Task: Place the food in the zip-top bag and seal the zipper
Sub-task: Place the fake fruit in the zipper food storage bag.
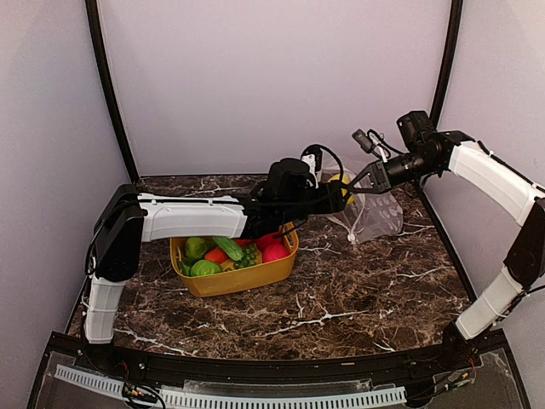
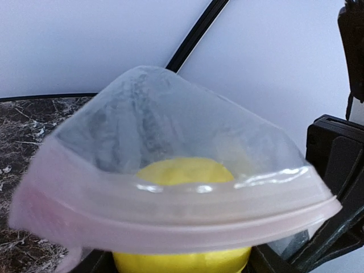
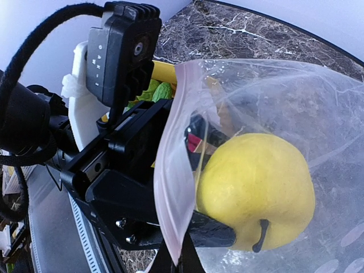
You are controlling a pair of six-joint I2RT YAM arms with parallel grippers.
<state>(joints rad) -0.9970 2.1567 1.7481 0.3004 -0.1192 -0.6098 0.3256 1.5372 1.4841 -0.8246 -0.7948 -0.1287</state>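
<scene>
The left gripper (image 1: 335, 192), clasping the yellow apple (image 3: 256, 193), reaches toward 3 o'clock into the mouth of the zip-top bag (image 1: 379, 217) at 1 o'clock on the table (image 1: 358, 298), while the closed right gripper (image 1: 367, 179) pinches the zipper (image 2: 182, 219) upward.

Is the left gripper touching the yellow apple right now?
Touching. The right wrist view shows the left gripper with its black fingers pressed against the yellow apple above and below it, at the mouth of the zip-top bag.
</scene>
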